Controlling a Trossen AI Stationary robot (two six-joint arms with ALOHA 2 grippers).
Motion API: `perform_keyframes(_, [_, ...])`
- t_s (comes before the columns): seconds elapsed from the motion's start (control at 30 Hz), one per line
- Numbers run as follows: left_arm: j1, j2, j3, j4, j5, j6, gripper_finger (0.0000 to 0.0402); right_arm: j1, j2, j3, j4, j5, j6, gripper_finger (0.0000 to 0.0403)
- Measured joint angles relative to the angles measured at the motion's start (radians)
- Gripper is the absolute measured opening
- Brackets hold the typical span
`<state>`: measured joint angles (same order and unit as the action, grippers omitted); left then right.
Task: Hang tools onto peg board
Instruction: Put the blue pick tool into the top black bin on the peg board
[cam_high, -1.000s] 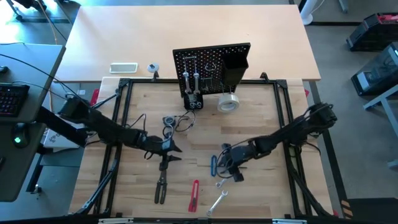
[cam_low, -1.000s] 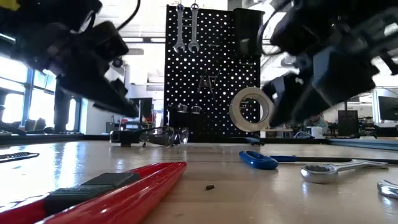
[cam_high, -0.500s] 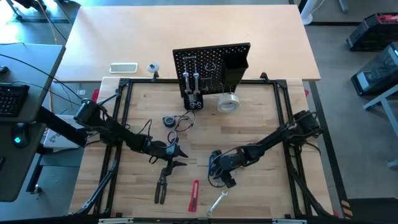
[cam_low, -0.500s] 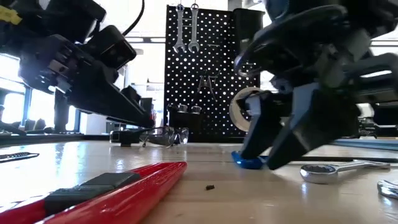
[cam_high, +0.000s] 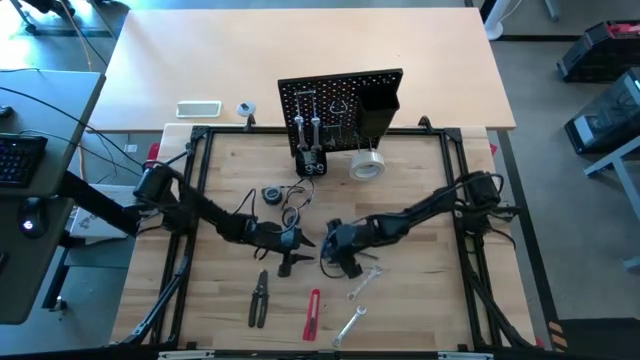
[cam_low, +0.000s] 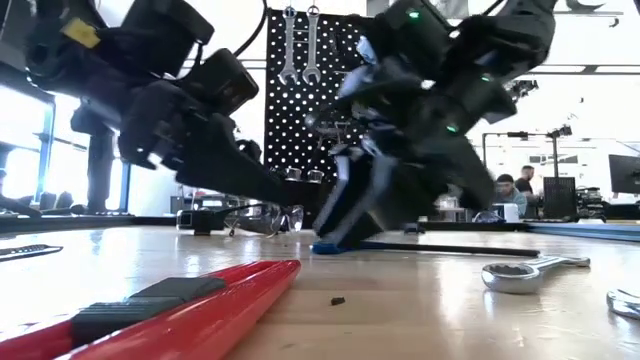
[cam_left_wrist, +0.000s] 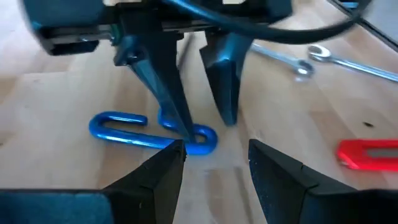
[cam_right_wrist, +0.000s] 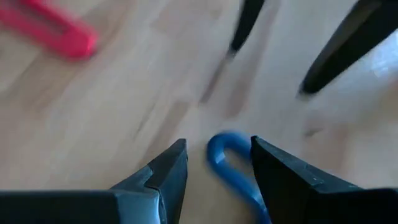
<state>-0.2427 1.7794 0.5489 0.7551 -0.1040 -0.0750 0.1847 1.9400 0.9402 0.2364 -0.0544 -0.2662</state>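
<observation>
A: Right, starting at the left: the left hand (cam_high: 292, 262) is low over the middle of the worktop (cam_high: 420, 300), fingers apart with nothing between them. The black-handled pliers (cam_high: 259, 298) lie flat just beside it, nearer the front edge.

B: And the right hand (cam_high: 338, 266)?

A: Just to the right of the left one, nearly nose to nose. Its fingers are apart too, straddling one end of the blue-handled tool (cam_left_wrist: 152, 129) that lies flat on the wood. I can't tell whether a fingertip is touching it. It isn't clamped.

B: How would that blue thing behave?

A: Light and stiff, I'd say, a thin looped handle with a smooth coating, so liable to skate on the wood if nudged from one side. I'd pinch it across the loop, close to where the fingers already stand, and squarely.

B: What else is down there?

A: The red-handled cutter (cam_high: 313, 313) near the front, and two silver wrenches (cam_high: 364, 284) to the right of it. Those look hard and slick; take them mid-shank.

B: And the target?

A: The peg board (cam_high: 340, 105) stands upright at the back, well apart from both hands, with wrenches already on it and the pale tape roll (cam_high: 367, 165) at its foot
</observation>
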Motion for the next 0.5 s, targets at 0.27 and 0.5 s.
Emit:
perform_keyframes(0.27, [0.045, 0.0, 0.006, -0.001, -0.001, 0.001, 0.0172, 0.011, -0.014, 0.122, -0.181, -0.067, 0.117, 0.0172])
perform_keyframes(0.5, [0.074, 0.006, 0.012, -0.001, 0.016, 0.037, 0.0172, 0.059, -0.018, 0.169, -0.424, 0.023, 0.219, 0.0172])
